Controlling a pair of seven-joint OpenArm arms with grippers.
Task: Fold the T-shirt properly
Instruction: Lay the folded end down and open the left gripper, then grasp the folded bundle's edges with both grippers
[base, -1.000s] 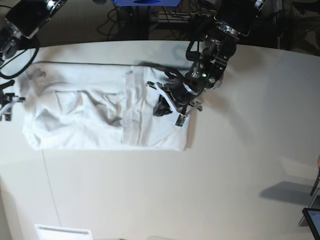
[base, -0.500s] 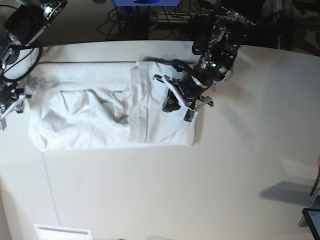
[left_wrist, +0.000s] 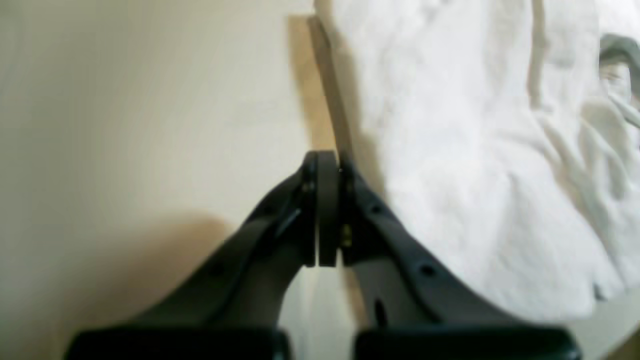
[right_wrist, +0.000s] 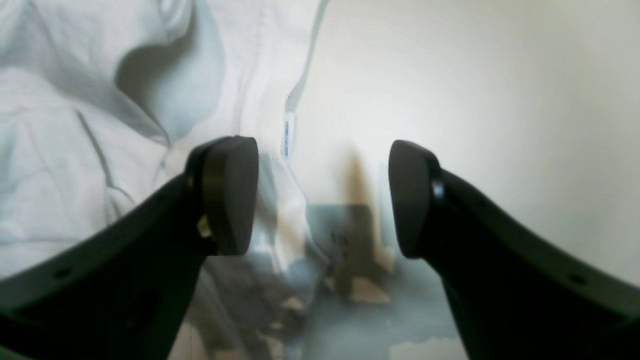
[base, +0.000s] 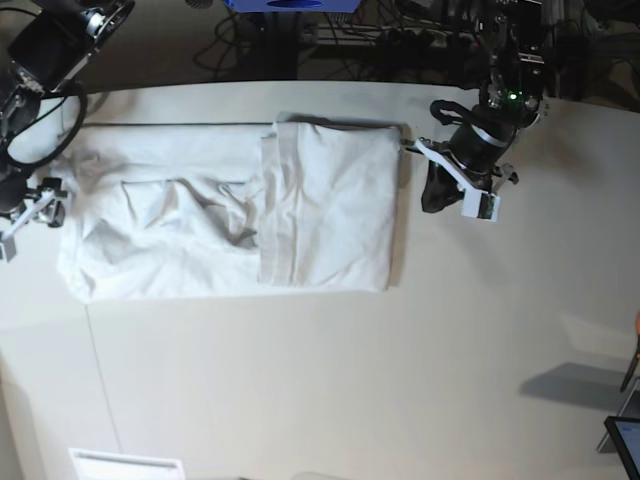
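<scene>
White tabletop (base: 320, 380) fills most of base view; dark strip of cables and gear along the top edge, a seam line runs down the lower left. T-shirt (base: 230, 215) lies flat in the upper-left to centre, right part folded over as a doubled panel, wrinkles in the middle. Left gripper (base: 445, 190), upper right of frame, sits just beside the shirt's right edge, jaws pressed together on nothing. Right gripper (right_wrist: 322, 197) at the far left edge by the shirt's end, jaws spread wide, nothing between them. Small neck label (right_wrist: 287, 132) visible.
</scene>
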